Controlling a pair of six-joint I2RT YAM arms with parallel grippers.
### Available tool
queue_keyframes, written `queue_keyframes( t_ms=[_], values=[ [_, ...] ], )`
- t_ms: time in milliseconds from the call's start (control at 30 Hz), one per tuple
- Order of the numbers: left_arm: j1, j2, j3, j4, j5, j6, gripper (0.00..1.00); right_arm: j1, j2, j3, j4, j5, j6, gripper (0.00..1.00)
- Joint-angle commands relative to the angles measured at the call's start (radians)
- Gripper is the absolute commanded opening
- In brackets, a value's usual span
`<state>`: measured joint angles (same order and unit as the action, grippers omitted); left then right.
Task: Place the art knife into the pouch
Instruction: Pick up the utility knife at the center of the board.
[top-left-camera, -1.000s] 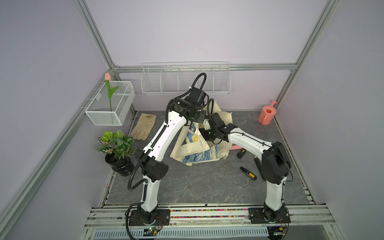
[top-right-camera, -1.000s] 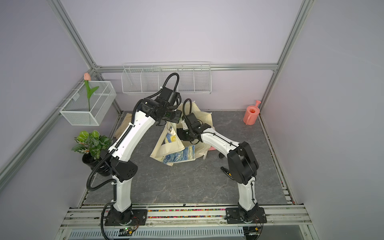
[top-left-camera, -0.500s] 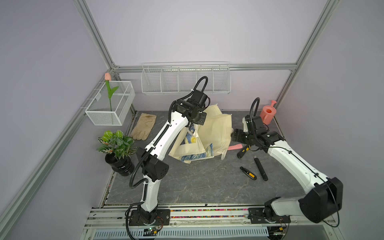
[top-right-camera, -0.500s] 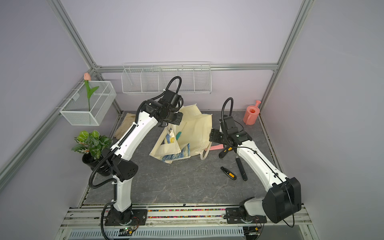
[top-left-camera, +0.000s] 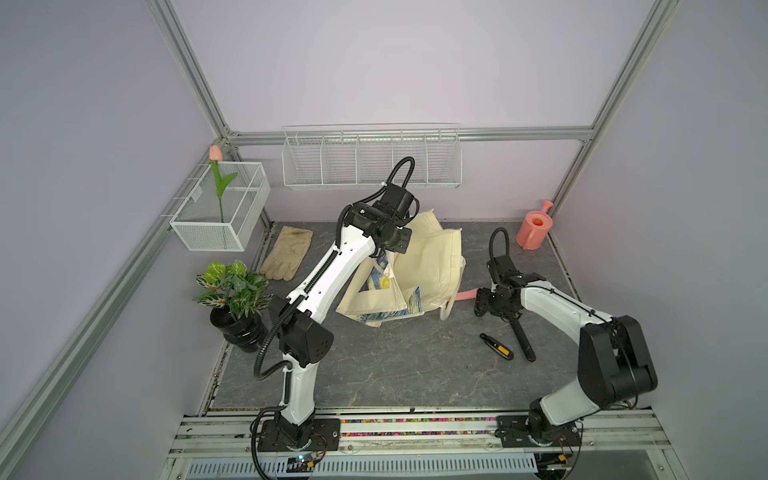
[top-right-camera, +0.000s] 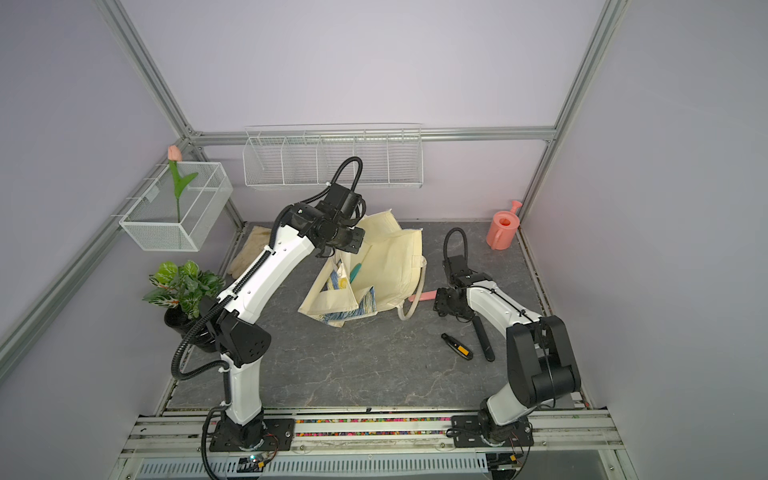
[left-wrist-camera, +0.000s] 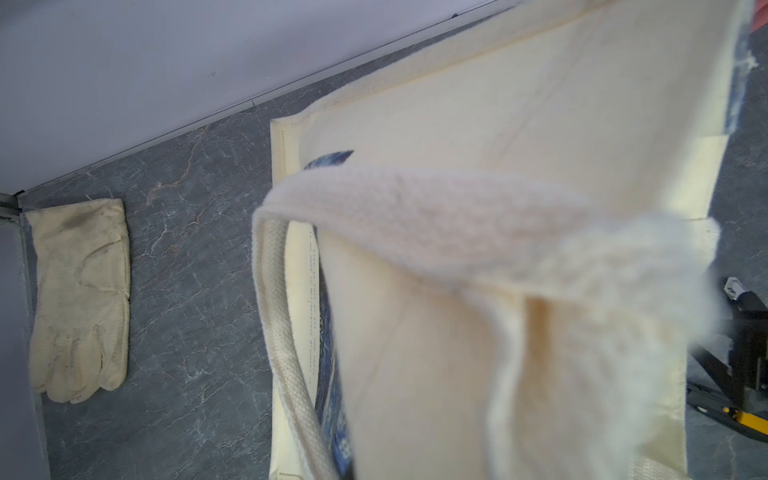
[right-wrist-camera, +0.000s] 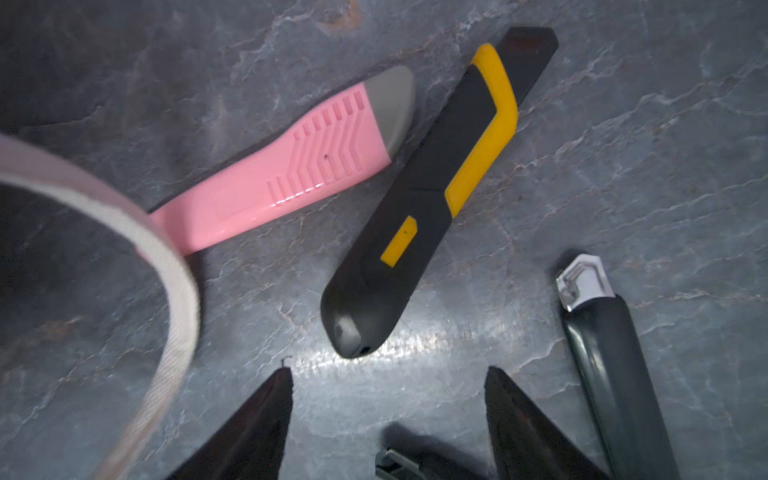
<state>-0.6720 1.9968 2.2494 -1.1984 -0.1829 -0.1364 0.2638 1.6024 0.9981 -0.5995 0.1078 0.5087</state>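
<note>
R claw (right-wrist-camera: 388, 370) is hanging wide open just over the table (right-wrist-camera: 623, 124), gripping nothing. Black/yellow knife (right-wrist-camera: 419, 208) is lying flat just ahead of its tips, beside a pink knife (right-wrist-camera: 291, 166), outside the bag (top-left-camera: 432, 266). L claw (top-left-camera: 397, 245) is pinching shut on the bag, holding its top up.

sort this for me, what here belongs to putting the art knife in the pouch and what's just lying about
For the job: pouch; pink knife; black-and-yellow knife; dark knife (whichever counts as the art knife).
Just lying about: gloves; potted plant; watering can.
</note>
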Motion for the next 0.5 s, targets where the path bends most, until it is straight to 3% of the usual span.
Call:
queue_keyframes(
  t_ms=[0, 467],
  values=[
    [0.002, -0.036, -0.012, 0.006, 0.023, 0.006, 0.00, -0.013, 0.048, 0.029, 0.029, 0.013, 0.009, 0.74],
    [0.002, -0.043, -0.017, 0.005, 0.037, 0.003, 0.00, -0.039, 0.206, 0.101, 0.072, -0.014, 0.001, 0.71]
  ],
)
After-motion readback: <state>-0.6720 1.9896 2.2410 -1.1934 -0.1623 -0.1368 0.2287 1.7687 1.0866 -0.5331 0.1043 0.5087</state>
